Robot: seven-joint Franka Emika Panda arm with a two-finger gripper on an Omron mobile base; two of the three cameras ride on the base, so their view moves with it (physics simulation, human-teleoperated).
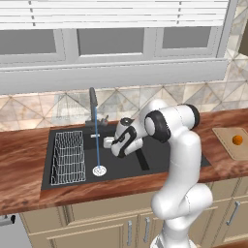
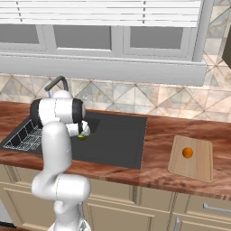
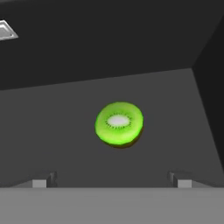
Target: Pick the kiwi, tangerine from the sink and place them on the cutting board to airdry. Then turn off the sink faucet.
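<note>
The kiwi (image 3: 119, 124), lime-green with a pale centre, lies on the dark floor of the sink (image 1: 160, 162). My gripper (image 3: 111, 180) hangs open just above and short of it, nothing between the fingertips (image 3: 43, 179). In the right base view a sliver of the kiwi (image 2: 81, 136) peeks out under my hand. The tangerine (image 1: 237, 140) (image 2: 187, 153) rests on the tan cutting board (image 1: 227, 133) (image 2: 198, 164) on the counter to the right. The sink faucet (image 1: 93, 104) (image 2: 56, 83) stands behind the basin with a thin blue stream (image 1: 97, 140) falling onto the round drain (image 1: 99, 170).
A wire rack (image 1: 68, 157) fills the sink's left part. Reddish wood counter (image 2: 155, 149) lies between sink and board. The basin's side wall (image 3: 210, 96) rises close beside the kiwi. Tiled wall and windows stand behind.
</note>
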